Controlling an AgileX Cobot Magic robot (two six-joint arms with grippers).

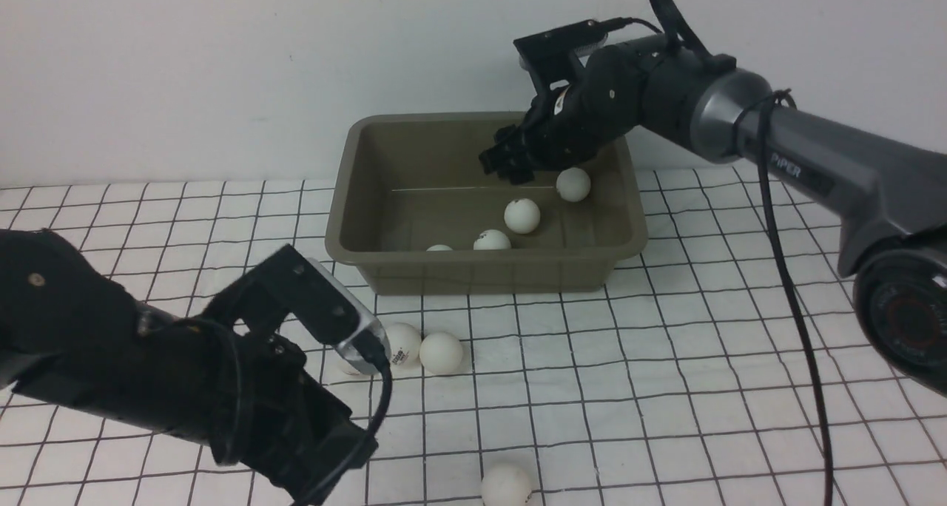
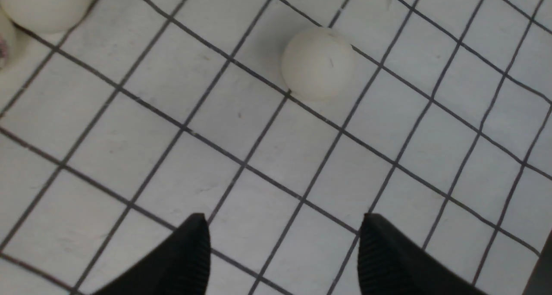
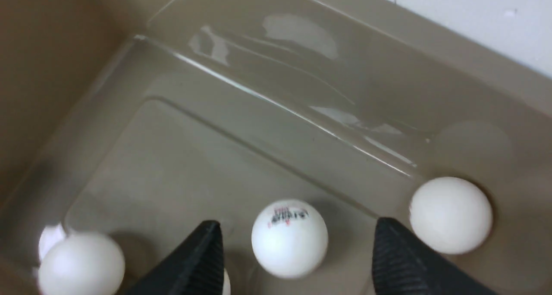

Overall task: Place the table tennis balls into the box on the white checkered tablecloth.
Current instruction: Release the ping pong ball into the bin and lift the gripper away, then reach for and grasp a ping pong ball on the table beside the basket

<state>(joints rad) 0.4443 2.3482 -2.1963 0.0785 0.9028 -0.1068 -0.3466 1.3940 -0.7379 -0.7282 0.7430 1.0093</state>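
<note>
White checkered tablecloth (image 1: 666, 388) before a pale wall (image 1: 185, 62). Table tennis balls (image 1: 521, 215): four inside the box (image 1: 481, 275); two side by side just in front of it, perhaps a third half-hidden beside them; one farther in front. Right gripper (image 1: 507, 164): reaching into the box, jaws spread, pinching nothing. Left gripper (image 2: 282, 230): in front of the box, jaws spread, empty.

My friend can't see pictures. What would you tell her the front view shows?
A robot's right claw reaches into an olive-brown box holding four white balls. The box sits on a white checkered tablecloth, where at least three more balls lie in front of it. The left arm is low at the near left.
</note>
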